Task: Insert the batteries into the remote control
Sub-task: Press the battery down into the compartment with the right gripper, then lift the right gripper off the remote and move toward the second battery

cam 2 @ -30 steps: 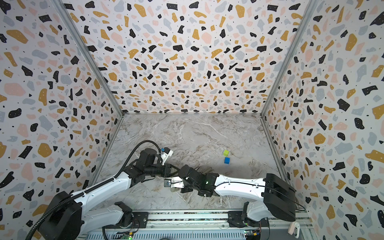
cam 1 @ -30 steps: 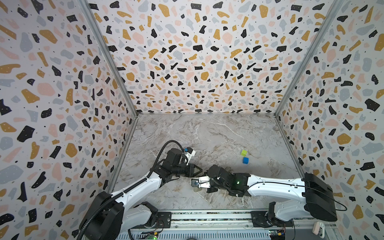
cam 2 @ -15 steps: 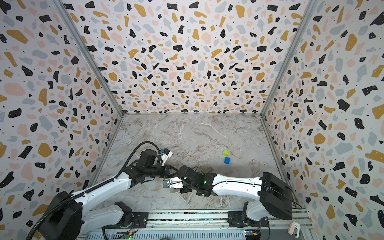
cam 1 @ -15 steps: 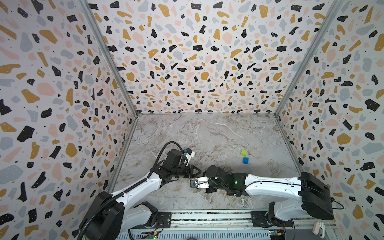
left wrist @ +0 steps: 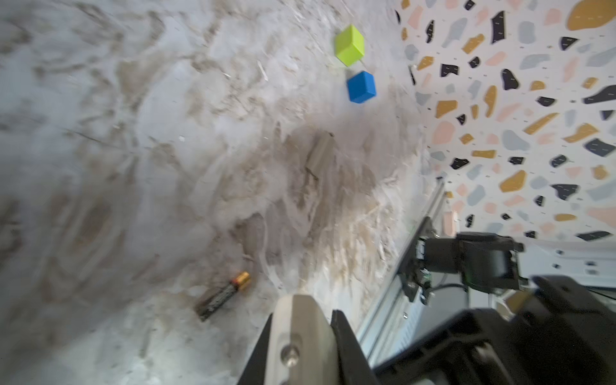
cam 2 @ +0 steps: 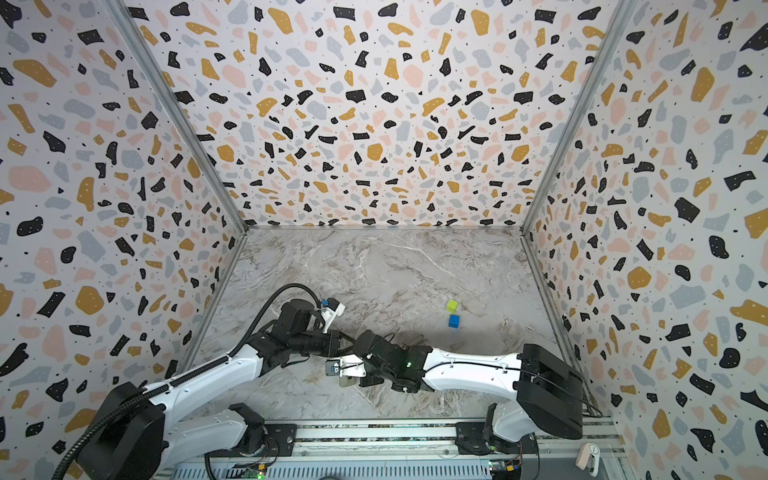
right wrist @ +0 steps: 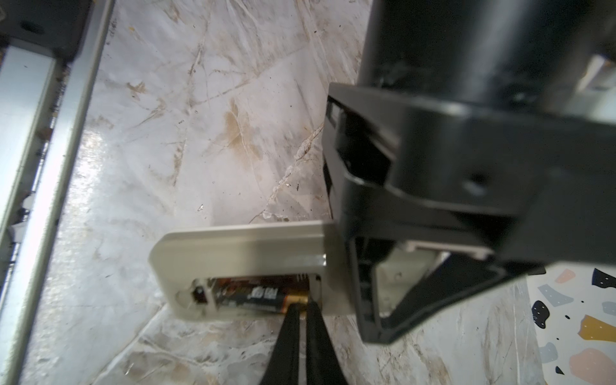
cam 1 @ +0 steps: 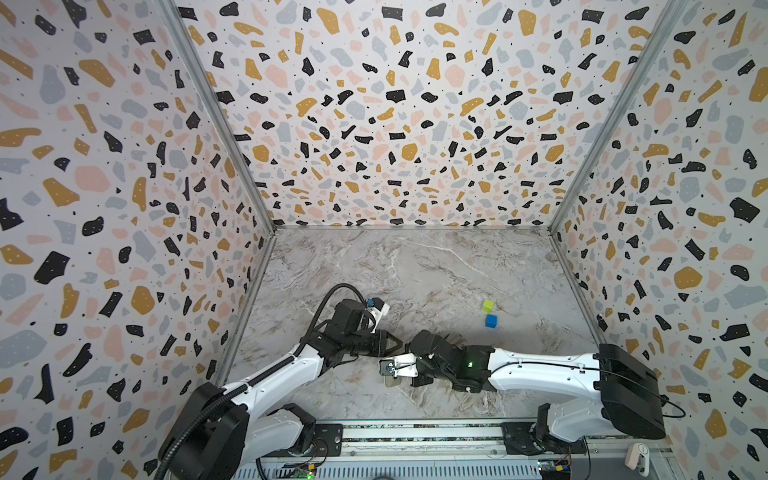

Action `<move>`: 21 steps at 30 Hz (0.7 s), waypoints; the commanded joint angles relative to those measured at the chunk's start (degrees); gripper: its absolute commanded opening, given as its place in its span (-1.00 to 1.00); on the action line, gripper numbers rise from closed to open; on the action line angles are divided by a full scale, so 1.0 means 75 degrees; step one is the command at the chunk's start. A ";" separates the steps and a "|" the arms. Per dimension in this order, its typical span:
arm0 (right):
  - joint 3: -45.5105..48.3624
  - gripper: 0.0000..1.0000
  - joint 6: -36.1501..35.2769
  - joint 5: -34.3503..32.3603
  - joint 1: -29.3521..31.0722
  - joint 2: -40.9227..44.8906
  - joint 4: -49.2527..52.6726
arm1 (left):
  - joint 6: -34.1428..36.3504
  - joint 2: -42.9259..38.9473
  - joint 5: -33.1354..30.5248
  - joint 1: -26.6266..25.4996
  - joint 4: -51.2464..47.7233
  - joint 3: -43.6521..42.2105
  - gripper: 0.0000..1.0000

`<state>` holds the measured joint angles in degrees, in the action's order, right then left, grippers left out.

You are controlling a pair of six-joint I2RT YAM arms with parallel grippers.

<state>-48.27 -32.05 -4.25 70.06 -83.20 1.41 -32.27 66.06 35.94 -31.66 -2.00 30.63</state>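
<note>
- Remote control (right wrist: 240, 253), back compartment open, juts from the left gripper (cam 1: 390, 344), which is clamped across its white body. In both top views the pair sit low in the middle of the frame, close to the front rail (cam 1: 415, 432).
- One battery (right wrist: 256, 295) lies along the open compartment. Its gold end is under the right gripper (right wrist: 302, 308), whose two black fingers are pressed together with nothing between them.
- The step in hand looks like seating this cell. A short, steady push down and along its length, toward the far contact, should bring it flat. Whether it is already fully home cannot be told from the wrist view.
- The left gripper's part is to hold the remote level and firm, so the push does not twist it out of the clamp.
- The likeliest fault is the narrow tips slipping sideways off the round cell. Pressing on the crown of the cylinder, not its flank, guards against that.
- The second battery (left wrist: 223, 295) lies loose on the marble bench (left wrist: 133, 133), apart from the remote, and is probably the next to fetch.
- Green cube (cam 1: 488, 306) and blue cube (cam 1: 491, 320), right of middle in both top views, stand well clear of the work.
</note>
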 commanded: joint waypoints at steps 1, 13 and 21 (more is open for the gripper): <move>0.0003 -0.81 -0.0004 0.0181 0.0045 -0.0352 0.0693 | -0.0326 -0.0348 0.1137 -0.0068 0.1201 0.0240 -1.00; -0.0002 -0.91 0.0135 -0.0443 0.0057 -0.0450 0.0710 | -0.0431 -0.0429 0.1117 -0.0056 0.1327 0.0160 -1.00; 0.0336 -0.78 0.1104 -0.0443 0.0069 0.0923 0.0305 | -0.0473 -0.0434 0.0709 0.0075 0.1464 -0.0043 -1.00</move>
<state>-47.29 -28.29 -7.14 70.61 -80.27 1.56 -33.80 64.84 36.86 -31.51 1.08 30.22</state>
